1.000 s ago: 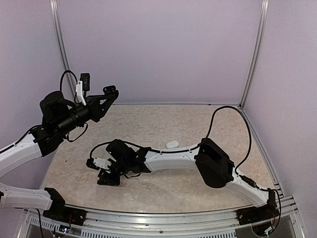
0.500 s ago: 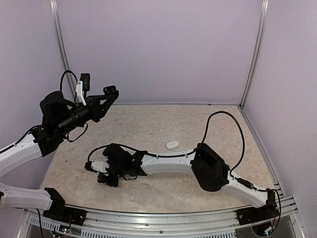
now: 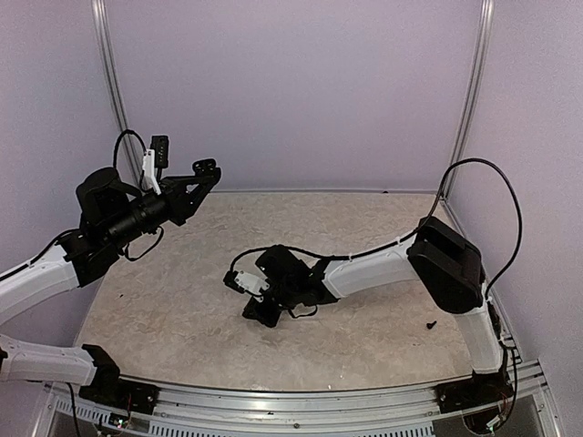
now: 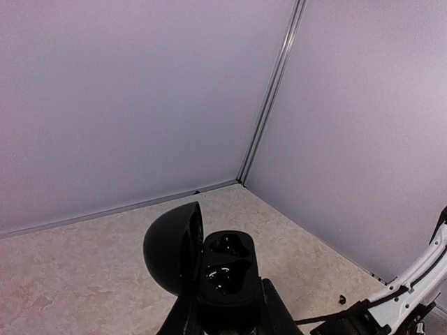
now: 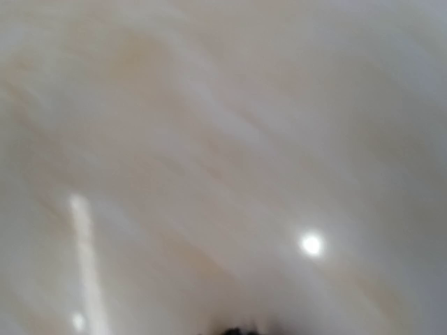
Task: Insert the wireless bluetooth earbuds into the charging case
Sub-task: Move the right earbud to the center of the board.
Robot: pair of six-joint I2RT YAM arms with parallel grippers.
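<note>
My left gripper (image 3: 202, 173) is raised at the left and shut on a black clamshell charging case (image 4: 227, 276). Its lid (image 4: 173, 248) stands open to the left. Two dark, glossy wells face up; I cannot tell whether anything sits in them. The fingers (image 4: 279, 317) grip the case from below on both sides. My right gripper (image 3: 260, 311) points down at the table near the middle. Its wrist view is blurred and shows only the tabletop close up. No white buds and no white case show now.
A tiny black bit (image 3: 431, 323) lies on the beige table (image 3: 182, 300) at the right, and shows in the left wrist view (image 4: 341, 299). The right arm (image 3: 383, 264) stretches across the middle. Purple walls with metal posts (image 3: 469, 100) enclose the table.
My right arm has swung to the right, taking its gripper from the left-centre to the middle of the table. The small white oval thing seen earlier no longer shows. The left arm holds still.
</note>
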